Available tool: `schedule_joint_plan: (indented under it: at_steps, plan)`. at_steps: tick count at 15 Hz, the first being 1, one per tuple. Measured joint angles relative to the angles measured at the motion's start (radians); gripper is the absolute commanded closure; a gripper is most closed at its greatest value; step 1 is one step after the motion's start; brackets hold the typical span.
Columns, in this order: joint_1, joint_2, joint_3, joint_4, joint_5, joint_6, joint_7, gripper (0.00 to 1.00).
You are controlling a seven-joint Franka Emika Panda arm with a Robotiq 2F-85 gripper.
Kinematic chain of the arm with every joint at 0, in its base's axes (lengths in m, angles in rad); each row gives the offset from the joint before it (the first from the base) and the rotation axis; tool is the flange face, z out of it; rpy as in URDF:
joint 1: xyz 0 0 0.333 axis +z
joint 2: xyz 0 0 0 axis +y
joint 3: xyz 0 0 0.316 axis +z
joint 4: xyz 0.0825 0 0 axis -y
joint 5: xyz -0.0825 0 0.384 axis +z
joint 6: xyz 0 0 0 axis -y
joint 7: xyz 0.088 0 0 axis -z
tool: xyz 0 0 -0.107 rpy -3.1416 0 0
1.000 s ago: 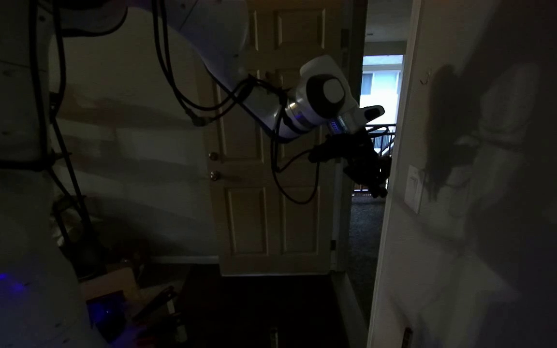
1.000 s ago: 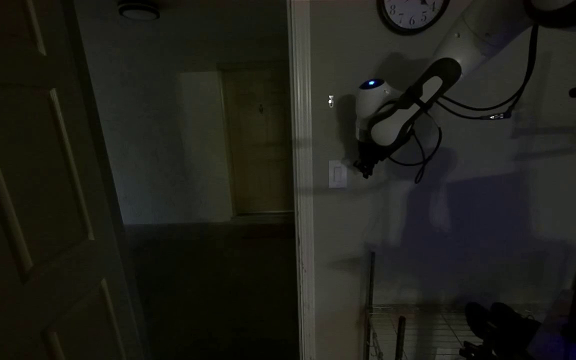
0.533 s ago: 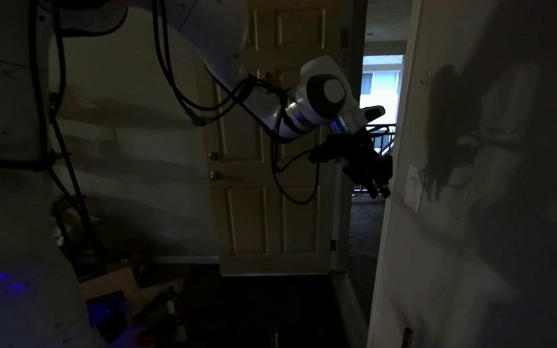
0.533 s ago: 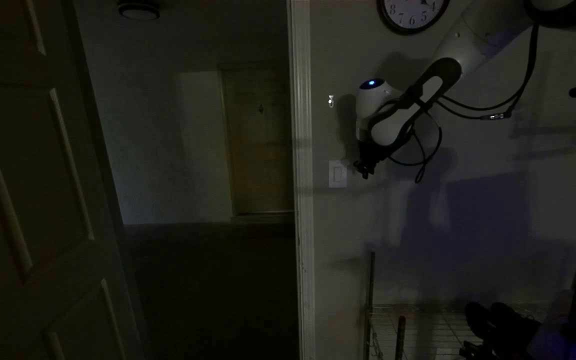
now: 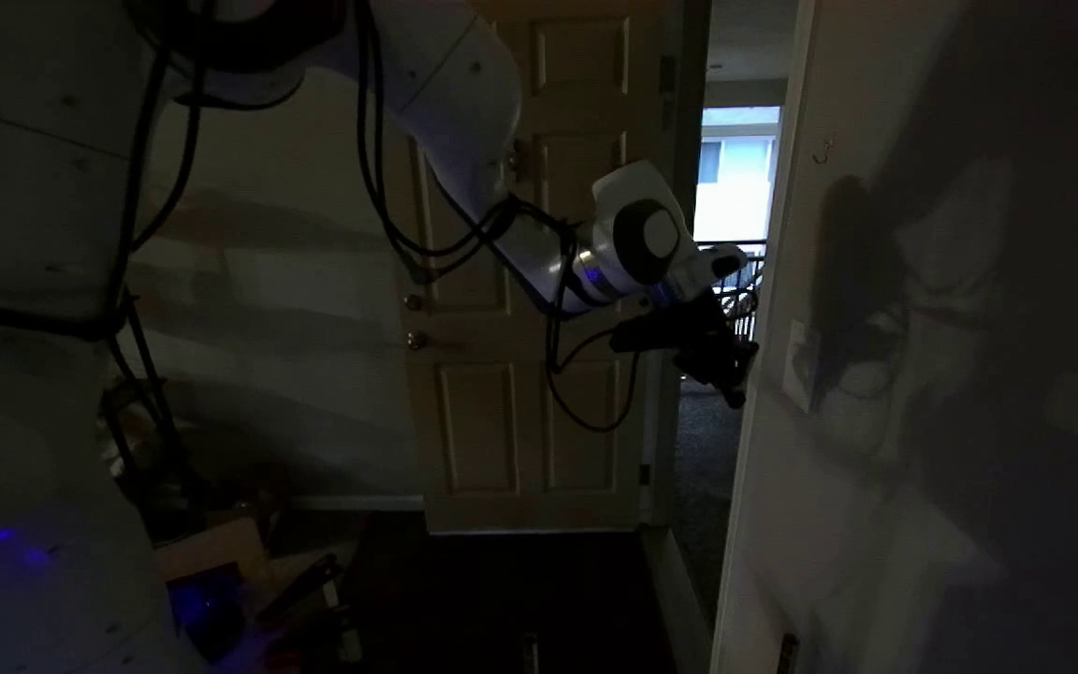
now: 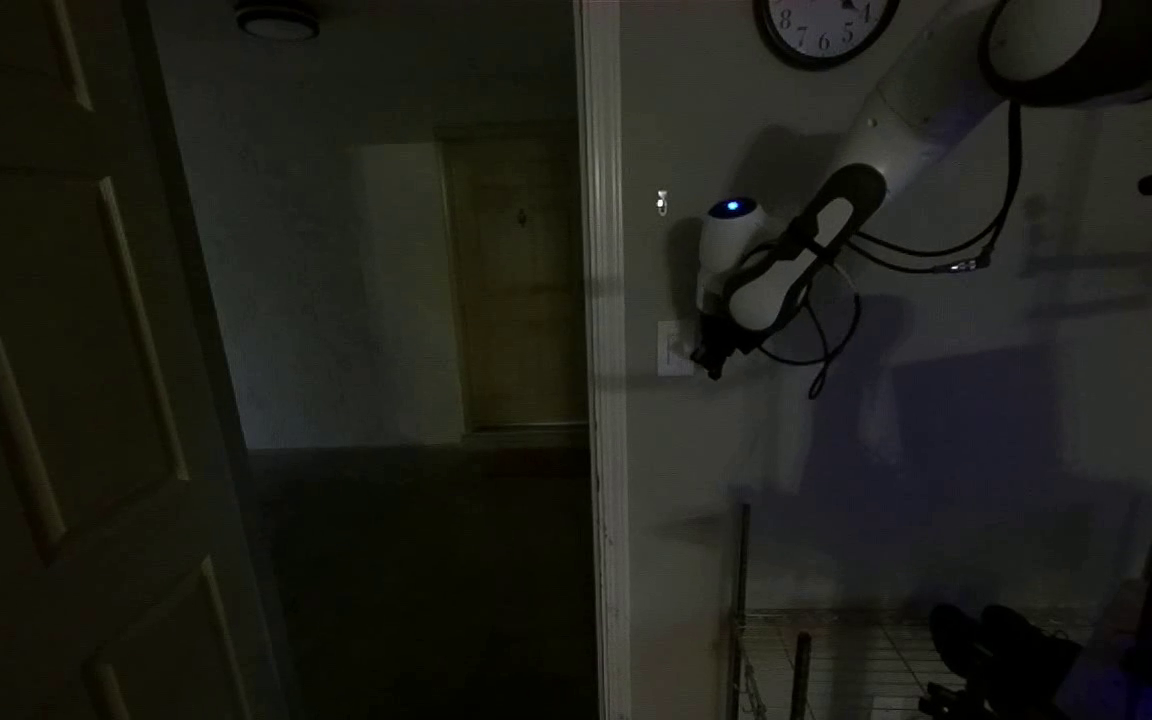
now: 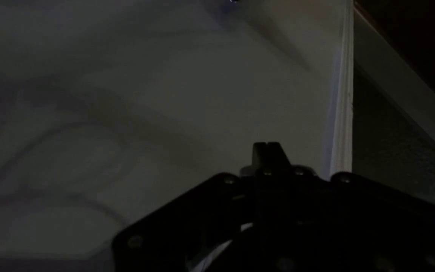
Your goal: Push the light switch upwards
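Observation:
The light switch (image 5: 801, 367) is a small pale upright plate on the wall beside the door opening; it also shows in an exterior view (image 6: 673, 350), where the gripper's edge comes close to its right side. My gripper (image 5: 735, 397) is low in front of the wall, with its tips pointing down and toward it. In an exterior view the gripper (image 6: 710, 370) is just right of the switch's lower part. Contact cannot be told. In the wrist view the gripper (image 7: 266, 144) has its two fingertips together with nothing between them. The switch is not clearly visible there, probably hidden behind the dark fingers.
The pale door trim (image 6: 604, 400) stands beside the switch. A small hook (image 6: 662, 203) and a clock (image 6: 821, 30) are on the wall above. An open panelled door (image 5: 525, 421) stands behind the arm. A wire rack (image 6: 826, 625) is below.
The arm has come down. The gripper is lower and closer to the switch, having moved left in an exterior view. Its fingers looked slightly apart half a second ago.

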Motion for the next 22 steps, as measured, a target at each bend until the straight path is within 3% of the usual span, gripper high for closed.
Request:
schedule_joint_plan:
  at_steps: [6, 16, 22]
  plan:
    - [0.052, 0.152, -0.102, 0.101, -0.015, 0.291, 0.132, 0.94]
    - [0.187, 0.230, -0.311, 0.159, -0.011, 0.454, 0.327, 0.94]
    - [0.329, 0.282, -0.488, 0.149, -0.003, 0.538, 0.462, 0.94]
